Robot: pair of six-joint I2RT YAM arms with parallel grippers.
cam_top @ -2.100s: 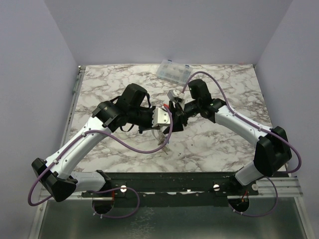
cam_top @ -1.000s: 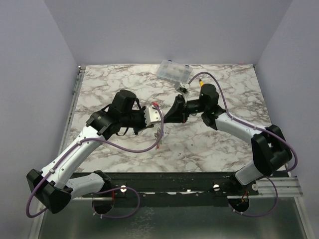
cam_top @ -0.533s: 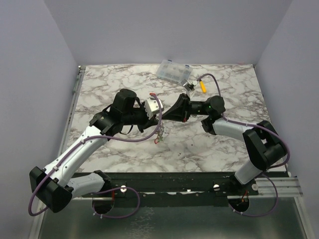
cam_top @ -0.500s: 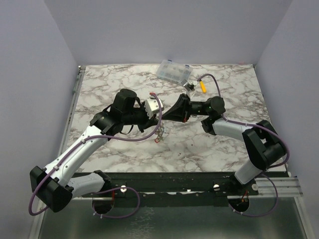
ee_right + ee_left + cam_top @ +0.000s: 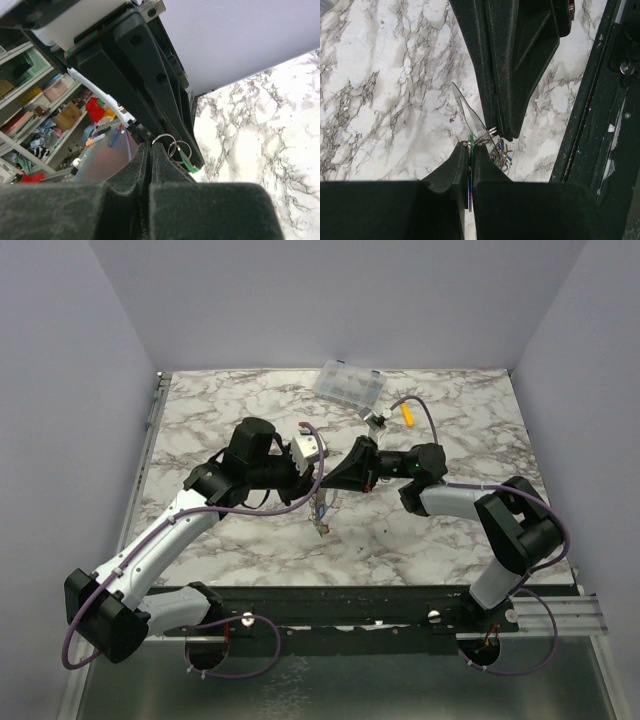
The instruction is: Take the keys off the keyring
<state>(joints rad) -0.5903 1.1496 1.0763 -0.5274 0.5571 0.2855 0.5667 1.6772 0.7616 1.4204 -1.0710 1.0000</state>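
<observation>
Your left fingers [image 5: 456,167] are pinched narrow on a green key [image 5: 470,165], held edge-on between the pads. Just past their tips sit the keyring's wire loops [image 5: 490,133]. The right gripper [image 5: 149,146] meets them there with its fingers pressed tight together; whether they nip a loop is hidden. Beside the loops a silver open loop [image 5: 465,109] juts out, and the other keys [image 5: 320,512] dangle below both grippers over the marble table [image 5: 220,410]. Expect a light, stiff, slippery bunch that swings freely. Grip the flat key heads, not the thin wire, and work the springy loop open slowly.
</observation>
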